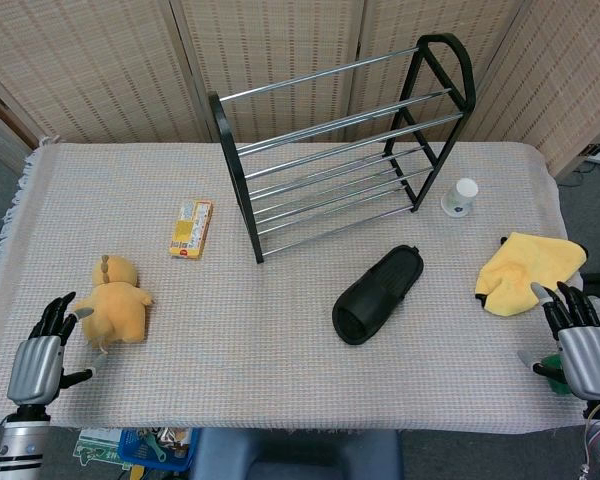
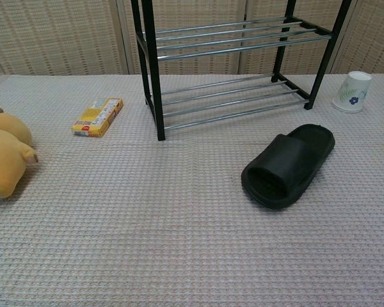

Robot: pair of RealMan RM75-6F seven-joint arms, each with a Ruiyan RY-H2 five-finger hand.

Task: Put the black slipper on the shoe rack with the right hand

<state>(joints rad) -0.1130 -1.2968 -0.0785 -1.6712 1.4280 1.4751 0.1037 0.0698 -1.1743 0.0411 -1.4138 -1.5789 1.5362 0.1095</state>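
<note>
The black slipper (image 1: 378,294) (image 2: 288,166) lies flat on the cloth, right of centre, its opening facing the near edge. Behind it stands the black shoe rack (image 1: 340,150) (image 2: 227,64) with chrome rails and nothing on its shelves. My right hand (image 1: 580,345) hovers at the table's near right corner, well to the right of the slipper, fingers apart and holding nothing. At the near left corner my left hand (image 1: 42,355) is also empty with fingers spread. Neither hand shows in the chest view.
A yellow plush toy (image 1: 115,300) (image 2: 3,157) sits near the left hand. A yellow snack box (image 1: 191,228) (image 2: 98,116) lies left of the rack. A yellow cloth (image 1: 528,270) rests just beyond the right hand, and a white paper cup (image 1: 461,196) (image 2: 352,91) stands right of the rack.
</note>
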